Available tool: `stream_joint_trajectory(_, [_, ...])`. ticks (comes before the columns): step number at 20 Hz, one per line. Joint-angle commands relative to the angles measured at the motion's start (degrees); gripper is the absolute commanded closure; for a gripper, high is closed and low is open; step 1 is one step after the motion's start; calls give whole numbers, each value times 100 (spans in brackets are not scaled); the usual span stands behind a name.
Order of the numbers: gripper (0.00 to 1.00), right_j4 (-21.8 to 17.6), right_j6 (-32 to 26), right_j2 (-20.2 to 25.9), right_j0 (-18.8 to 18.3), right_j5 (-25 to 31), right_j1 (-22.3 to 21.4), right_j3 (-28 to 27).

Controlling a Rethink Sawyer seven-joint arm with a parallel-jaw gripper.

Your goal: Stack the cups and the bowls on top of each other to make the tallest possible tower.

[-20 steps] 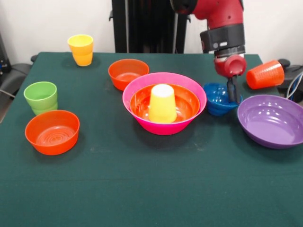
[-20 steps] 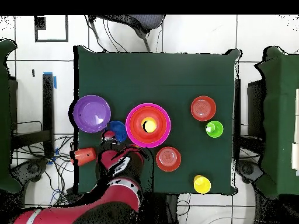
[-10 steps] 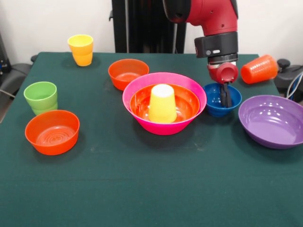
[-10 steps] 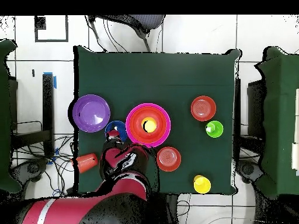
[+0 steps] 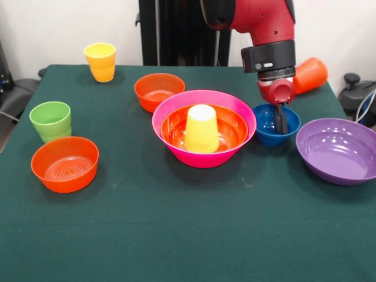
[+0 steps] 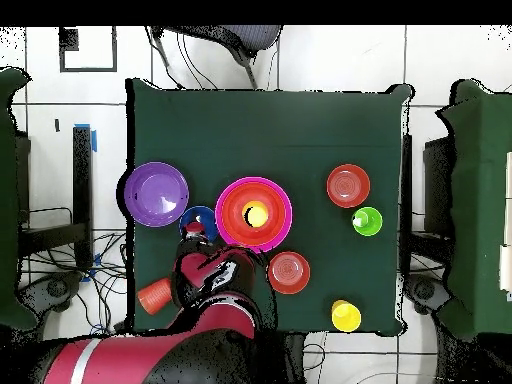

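The tower is a pink bowl [image 5: 202, 95] [image 6: 254, 181] holding a large orange bowl [image 5: 232, 127], with a yellow cup [image 5: 201, 129] [image 6: 256, 214] upside down inside. Right beside it sits the small blue bowl [image 5: 264, 132] [image 6: 204, 217]. My gripper [image 5: 281, 121] [image 6: 192, 232] reaches down into that bowl. The purple bowl [image 5: 338, 150] [image 6: 158, 194] lies just beyond the blue one. An orange cup [image 5: 310, 75] [image 6: 155, 296] lies on its side behind my arm.
Two small orange bowls [image 5: 158, 89] [image 5: 64, 164] stand on the other side of the tower, also seen from above [image 6: 288, 272] [image 6: 348, 185]. A green cup [image 5: 50, 120] [image 6: 367, 221] and a second yellow cup [image 5: 100, 61] [image 6: 346, 316] stand upright near that table edge.
The gripper shifted from the blue bowl's outer rim to over its inside, and the tilted bowl settled level. The orange cup rolled along the table's far side, behind my arm.
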Motion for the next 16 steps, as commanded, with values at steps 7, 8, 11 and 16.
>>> stream_joint_trajectory(7, [0, -668, 1014, 1727, -826, 1707, -720, 600])
stream_joint_trajectory(8, [0, -681, 996, 1841, -913, 1782, -848, 700])
stream_joint_trajectory(11, [0, -635, 958, 1980, -997, 1885, -1017, 831])
stream_joint_trajectory(16, [0, -555, 857, 1982, -971, 2083, -1150, 870])
